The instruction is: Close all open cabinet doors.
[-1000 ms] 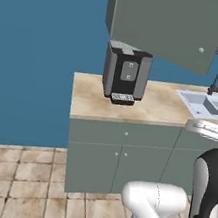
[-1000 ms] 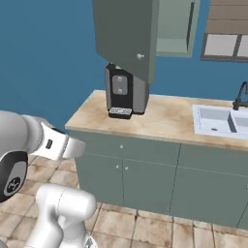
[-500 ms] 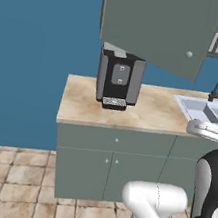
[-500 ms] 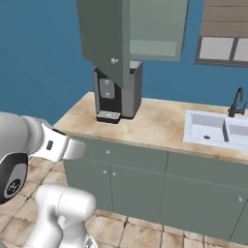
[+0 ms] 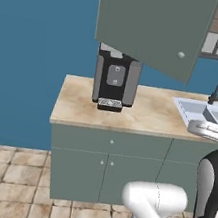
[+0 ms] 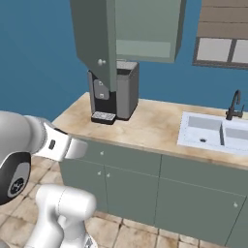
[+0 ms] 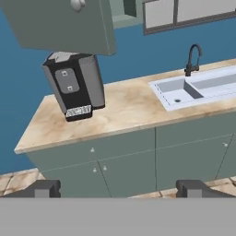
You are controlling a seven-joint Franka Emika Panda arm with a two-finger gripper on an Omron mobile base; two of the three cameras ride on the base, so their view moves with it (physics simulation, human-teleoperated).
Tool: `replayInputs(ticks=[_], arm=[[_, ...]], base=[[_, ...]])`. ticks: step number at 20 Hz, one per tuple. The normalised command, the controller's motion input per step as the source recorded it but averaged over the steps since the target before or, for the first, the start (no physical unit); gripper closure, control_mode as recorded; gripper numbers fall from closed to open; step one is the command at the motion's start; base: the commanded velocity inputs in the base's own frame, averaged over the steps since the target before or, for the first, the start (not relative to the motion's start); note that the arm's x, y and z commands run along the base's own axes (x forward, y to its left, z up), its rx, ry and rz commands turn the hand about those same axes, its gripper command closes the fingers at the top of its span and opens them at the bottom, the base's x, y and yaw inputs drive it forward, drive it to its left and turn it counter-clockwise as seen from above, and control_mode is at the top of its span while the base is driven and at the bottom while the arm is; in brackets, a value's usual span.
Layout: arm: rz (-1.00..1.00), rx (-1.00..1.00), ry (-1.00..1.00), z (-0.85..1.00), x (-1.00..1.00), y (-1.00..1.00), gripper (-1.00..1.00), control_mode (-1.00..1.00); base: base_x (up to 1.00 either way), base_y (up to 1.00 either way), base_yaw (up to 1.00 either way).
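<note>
Hand view: gripper [image 7: 118,188] spread wide, level, facing counter [image 7: 138,108], cabinet door [image 7: 55,23] ajar.

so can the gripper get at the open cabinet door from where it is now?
Probably not yet. The gripper sits low and well back, jaws apart; the open cabinet door hangs high above the coffee machine. Nothing blocks the way.
</note>
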Motion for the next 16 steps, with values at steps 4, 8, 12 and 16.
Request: replayInputs(ticks=[4,8,12,16], arm=[[0.00,0.00,0.00,0.00,0.00,0.00,-1.00,1.00],[0.00,0.00,0.00,0.00,0.00,0.00,-1.00,1.00],[0.00,0.00,0.00,0.00,0.00,0.00,-1.00,1.00],[0.00,0.00,0.00,0.00,0.00,0.00,-1.00,1.00]], base=[[0.33,0.00,0.00],[0.36,0.00,0.00],[0.32,0.00,0.00],[0.37,0.00,0.00]])
